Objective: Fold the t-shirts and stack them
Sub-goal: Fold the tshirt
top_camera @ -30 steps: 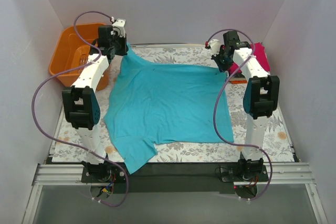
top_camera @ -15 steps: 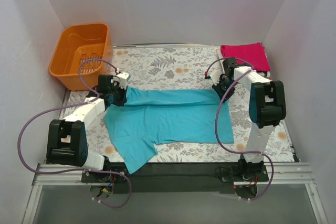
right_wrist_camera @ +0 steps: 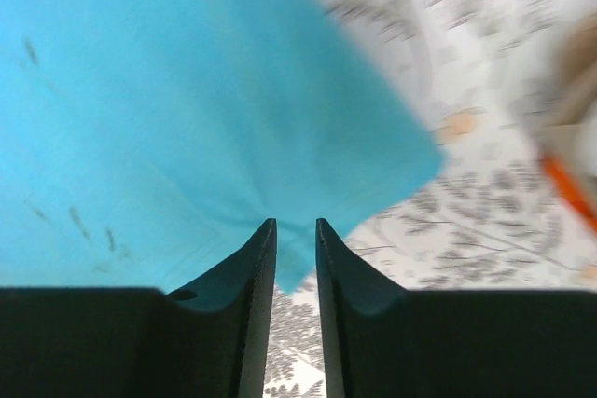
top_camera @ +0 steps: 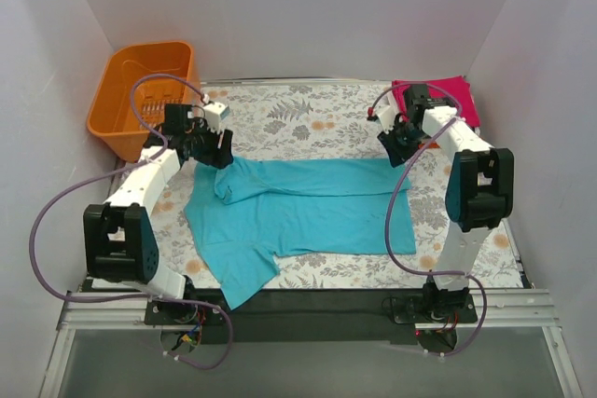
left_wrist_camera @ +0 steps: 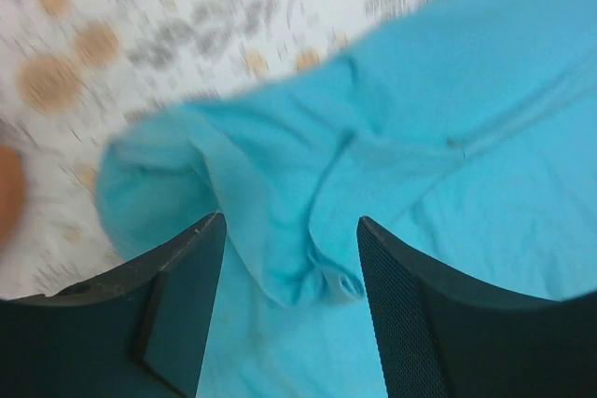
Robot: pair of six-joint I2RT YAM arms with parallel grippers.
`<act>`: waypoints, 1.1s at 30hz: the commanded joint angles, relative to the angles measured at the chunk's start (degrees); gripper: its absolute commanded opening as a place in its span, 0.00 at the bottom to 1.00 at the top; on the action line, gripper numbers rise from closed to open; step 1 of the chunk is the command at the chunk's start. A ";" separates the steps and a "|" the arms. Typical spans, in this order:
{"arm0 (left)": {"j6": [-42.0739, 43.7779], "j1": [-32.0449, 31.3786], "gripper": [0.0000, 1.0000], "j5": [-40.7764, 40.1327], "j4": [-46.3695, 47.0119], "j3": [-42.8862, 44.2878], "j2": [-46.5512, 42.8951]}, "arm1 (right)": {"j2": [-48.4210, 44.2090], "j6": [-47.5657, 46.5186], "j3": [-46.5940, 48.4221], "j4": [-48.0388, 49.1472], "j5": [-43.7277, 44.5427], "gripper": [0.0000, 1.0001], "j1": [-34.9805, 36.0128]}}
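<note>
- The teal t-shirt (top_camera: 308, 207) is lying across the middle of the table (top_camera: 308, 109), seemingly folded once lengthwise (near-left sleeve sticking out, far-left corner (top_camera: 227, 185) bunching), so further folds and the stacking are remaining.
- The orange basket (top_camera: 149, 48) is sitting at the far left.
- The magenta t-shirt (top_camera: 446, 92) is resting folded at the far right, probably waiting as the stack's base.
- The left gripper (left_wrist_camera: 291, 226) is hovering over that bunched corner, fingers wide apart, gripping nothing.
- The right gripper (right_wrist_camera: 296, 223) is hanging at the far-right corner, fingers nearly together; whether they are pinching cloth, I cannot tell.
</note>
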 commanded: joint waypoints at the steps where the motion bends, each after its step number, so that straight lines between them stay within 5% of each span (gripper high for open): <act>1: -2.71 0.10 0.56 -0.45 -0.49 8.36 7.08 | 2.77 2.57 8.50 -0.40 -0.02 0.23 -0.92; 10: -6.05 -1.04 0.57 -8.36 -1.53 15.84 17.99 | 9.46 5.56 10.20 -0.49 4.91 0.27 -0.65; 19: -8.86 -1.04 0.56 -12.40 -3.83 9.43 10.79 | 1.55 4.85 -0.35 0.56 7.02 0.34 -2.49; 33: -13.96 -0.95 0.67 -13.21 -5.42 8.91 9.56 | 6.73 13.72 3.42 1.53 5.18 0.36 -5.57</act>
